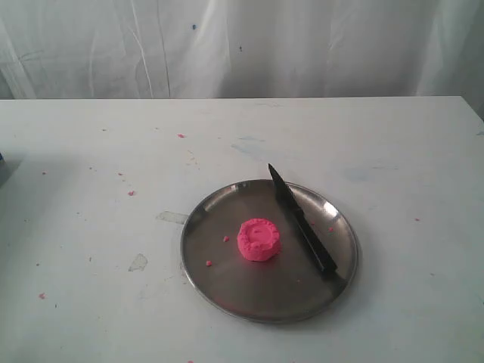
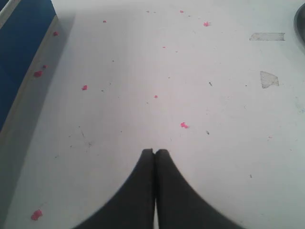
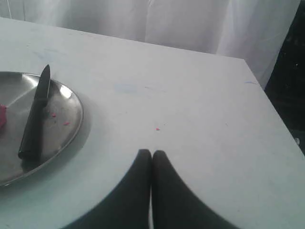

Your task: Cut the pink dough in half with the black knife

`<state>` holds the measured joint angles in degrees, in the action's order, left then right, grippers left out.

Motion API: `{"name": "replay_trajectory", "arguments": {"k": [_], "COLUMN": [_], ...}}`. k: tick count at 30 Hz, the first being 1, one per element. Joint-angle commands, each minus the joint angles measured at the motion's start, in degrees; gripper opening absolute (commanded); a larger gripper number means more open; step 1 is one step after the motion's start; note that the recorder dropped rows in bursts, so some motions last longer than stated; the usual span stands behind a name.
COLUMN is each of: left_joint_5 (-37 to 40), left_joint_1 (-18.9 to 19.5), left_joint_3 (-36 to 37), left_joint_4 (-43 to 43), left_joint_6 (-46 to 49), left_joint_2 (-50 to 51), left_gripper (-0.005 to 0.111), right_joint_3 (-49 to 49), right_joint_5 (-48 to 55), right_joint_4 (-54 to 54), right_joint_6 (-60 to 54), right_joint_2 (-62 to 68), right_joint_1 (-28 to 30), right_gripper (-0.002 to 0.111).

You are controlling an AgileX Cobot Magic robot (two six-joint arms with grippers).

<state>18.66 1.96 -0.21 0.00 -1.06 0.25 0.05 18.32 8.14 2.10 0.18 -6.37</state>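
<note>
One bright pink dimpled dough puck (image 1: 259, 240) sits whole mid-plate on the round steel plate (image 1: 227, 287). Slim all-black knife (image 1: 301, 220) lies just beside it, tip poking over the rim, handle low near the edge. Risks: the flat handle is hard to pinch, the plate may skid, the dough may slide under the blade. Left tool (image 2: 155, 152) and right tool (image 3: 152, 152) are both closed, empty, over bare white desk (image 1: 91, 227). Pink crumbs (image 2: 184, 125) are scattered about; nothing blocks the approach.

White table (image 1: 91, 151), pink-speckled; white draped curtain (image 1: 242, 45) behind; soft even light.
</note>
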Motion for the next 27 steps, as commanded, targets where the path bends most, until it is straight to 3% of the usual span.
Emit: {"name": "replay_trajectory", "arguments": {"k": [1, 7, 10, 15, 21, 23, 27], "left_joint_5": [1.36, 1.36, 1.36, 1.36, 1.36, 1.36, 1.17], "left_joint_1": [0.18, 0.18, 0.18, 0.18, 0.18, 0.18, 0.18], "left_joint_3": [0.21, 0.21, 0.21, 0.21, 0.21, 0.21, 0.21], "left_joint_4": [0.0, 0.0, 0.0, 0.0, 0.0, 0.0, 0.0], "left_joint_6": [-0.21, -0.21, -0.21, -0.21, -0.21, -0.21, -0.21], "left_joint_2": [-0.25, -0.25, -0.25, -0.25, -0.25, -0.25, -0.25], "left_gripper": [0.0, 0.0, 0.0, 0.0, 0.0, 0.0, 0.0], "right_joint_3": [-0.05, -0.05, -0.05, -0.05, -0.05, -0.05, -1.79], "right_joint_5": [-2.61, -17.75, -30.15, -52.6, -75.11, -87.4, -88.28], "right_joint_4": [1.26, 2.07, 1.96, 1.39, -6.64, -8.14, -9.75], "right_joint_6": [-0.6, -0.86, -0.57, 13.71, 17.89, 22.97, 31.57], "right_joint_2": [-0.18, -0.18, -0.18, -0.18, -0.18, -0.18, -0.18], "right_joint_1": [0.18, 0.18, 0.18, 0.18, 0.18, 0.18, 0.18], "right_gripper": [0.0, 0.0, 0.0, 0.0, 0.0, 0.0, 0.0]}}
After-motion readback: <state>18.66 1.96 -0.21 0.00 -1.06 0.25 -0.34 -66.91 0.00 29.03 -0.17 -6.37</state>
